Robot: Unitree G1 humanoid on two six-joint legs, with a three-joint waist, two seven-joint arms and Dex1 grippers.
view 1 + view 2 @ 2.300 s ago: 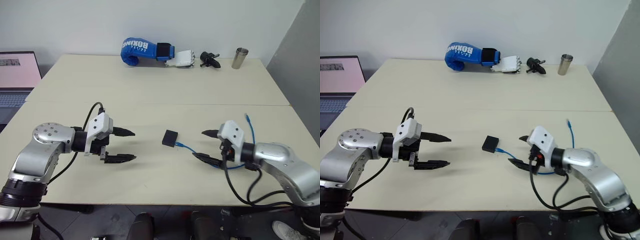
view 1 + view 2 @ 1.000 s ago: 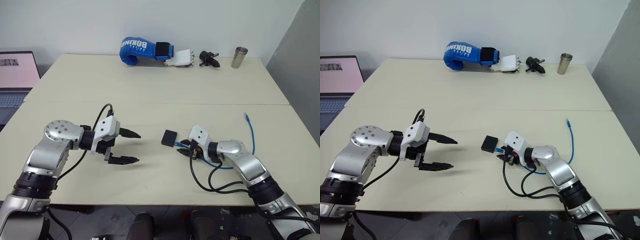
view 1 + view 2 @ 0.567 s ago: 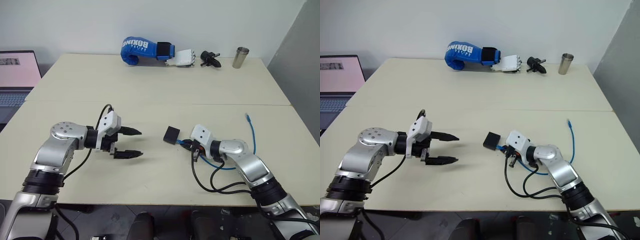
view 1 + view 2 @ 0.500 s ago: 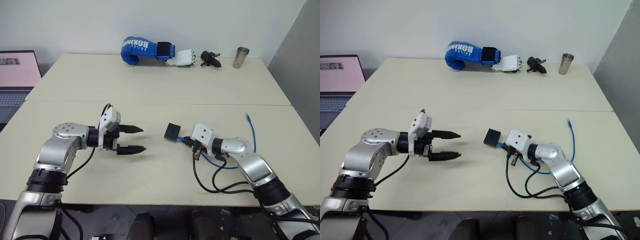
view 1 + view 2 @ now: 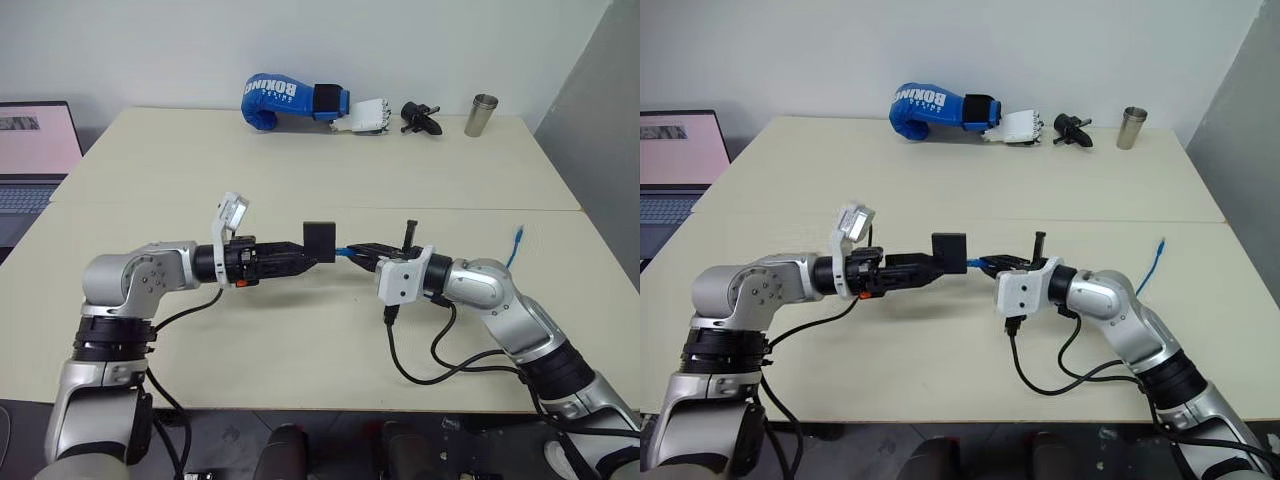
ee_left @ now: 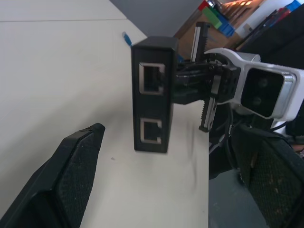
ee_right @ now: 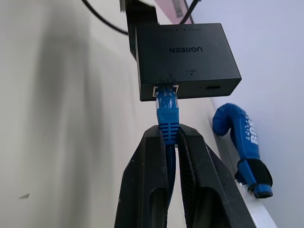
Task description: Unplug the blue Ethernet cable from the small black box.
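The small black box [image 5: 320, 240] hangs above the table, and the blue Ethernet cable [image 7: 167, 124] is plugged into its side. My right gripper [image 5: 352, 250] is shut on the cable just behind the plug and points left. The cable's free end [image 5: 517, 243] trails out to the right over the table. My left gripper [image 6: 168, 137] points right and is open. Its fingers [image 6: 66, 185] stand wide on either side of the box [image 6: 152, 95] without touching it. Two empty ports on the box face the left wrist view.
Along the table's far edge lie a blue boxing glove [image 5: 290, 98], a white robotic hand [image 5: 365, 115], a small black object [image 5: 420, 118] and a metal cup [image 5: 482, 114]. A laptop [image 5: 30, 160] sits off the table's left side.
My right gripper has risen and rolled, lifting the box off the table by the cable. My left gripper has rolled and moved right, so its fingers now flank the box.
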